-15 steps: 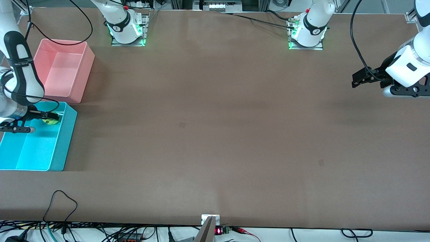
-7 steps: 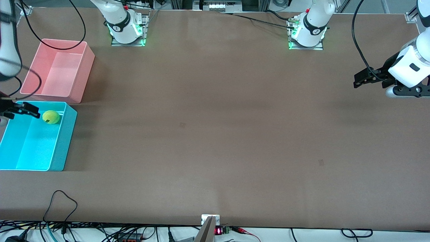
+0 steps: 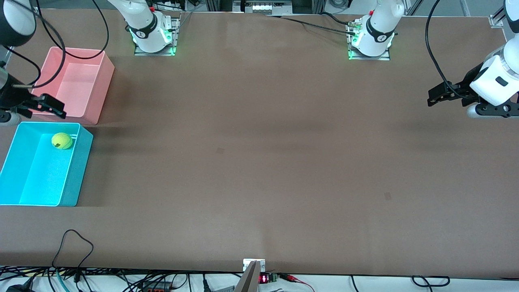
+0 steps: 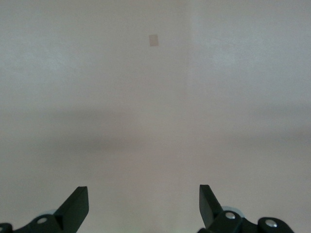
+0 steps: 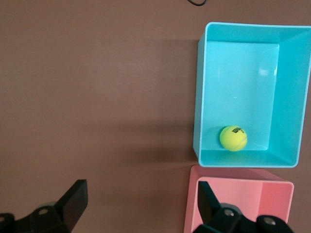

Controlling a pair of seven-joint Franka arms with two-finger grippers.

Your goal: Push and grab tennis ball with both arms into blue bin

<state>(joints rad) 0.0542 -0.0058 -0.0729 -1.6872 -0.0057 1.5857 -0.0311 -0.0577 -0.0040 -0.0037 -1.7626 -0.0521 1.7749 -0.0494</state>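
While both grippers hang empty, the tennis ball (image 3: 61, 140) lies in the blue bin (image 3: 75, 178).
Ball sits in the bin's corner nearest the pink bin (image 3: 103, 87) (logo up). Right gripper (image 3: 50, 106), jaws wide, is over the pink bin's near edge; left gripper (image 3: 438, 94), jaws wide too, is over bare table (image 3: 259, 162) at the left arm's end.

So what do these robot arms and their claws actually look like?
Both arms are glossy white tubes with black joint caps and loose black cables looping off them. Their round bases glow green on metal plates. The left claw and right claw are black, each with two flat pointed fingers on a black bracket.
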